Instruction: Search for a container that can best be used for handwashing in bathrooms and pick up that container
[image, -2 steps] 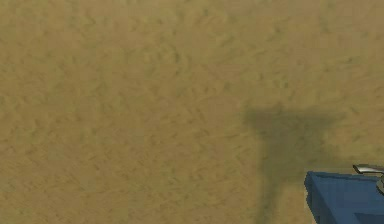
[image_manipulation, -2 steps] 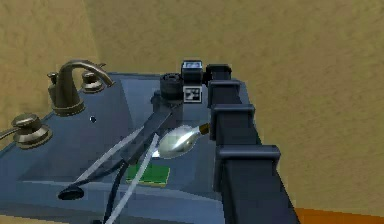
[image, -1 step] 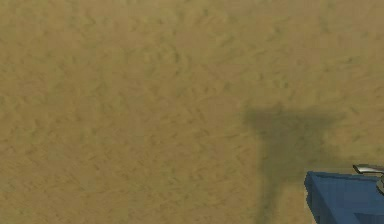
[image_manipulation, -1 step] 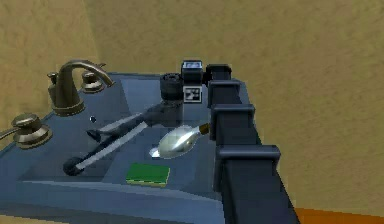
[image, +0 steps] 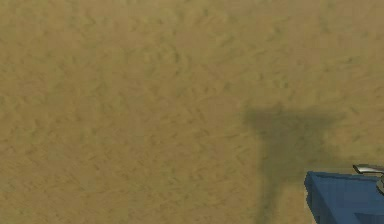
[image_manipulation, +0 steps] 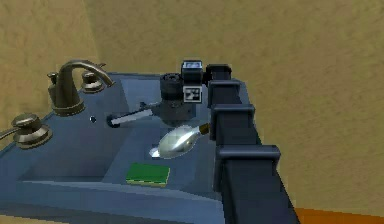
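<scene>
- Took the bronze faucet (image_manipulation: 75, 85) as the reference. Found it at the far left of a blue counter (image_manipulation: 60, 190), with a matching bronze handle (image_manipulation: 28, 130) just beside it, lower left in the arm side view.
- Caught a corner of that counter (image: 345, 198) at the forward view's lower right, against a bare tan wall (image: 150, 90). Judged the base parked alongside, so that the arm's side faced the faucet.
- Showed the arm (image_manipulation: 240, 150) reaching out over the counter, well to the right of the faucet, and ending in two white marker squares (image_manipulation: 192, 90). Judged that reach meant to bring the gripper (image_manipulation: 140, 115) to the things lying between arm and faucet.
- Placed a pale, glassy oval thing (image_manipulation: 178, 142) on the counter, right of the faucet and lower in the view, close by the gripper's end. Judged it the likeliest hand-washing container, though too blob-like to name with certainty.
- Placed a flat green pad (image_manipulation: 148, 175) farther from the faucet, towards the counter's near edge. Judged it no container.
- Could not tell the setting of the fingers (image_manipulation: 125, 120), nor whether anything was held, since the oval thing lay on the counter right at the gripper. Could not tell touching from merely near.
- Judged the step in hand as lining up for the pick, with the lift not yet done.
</scene>
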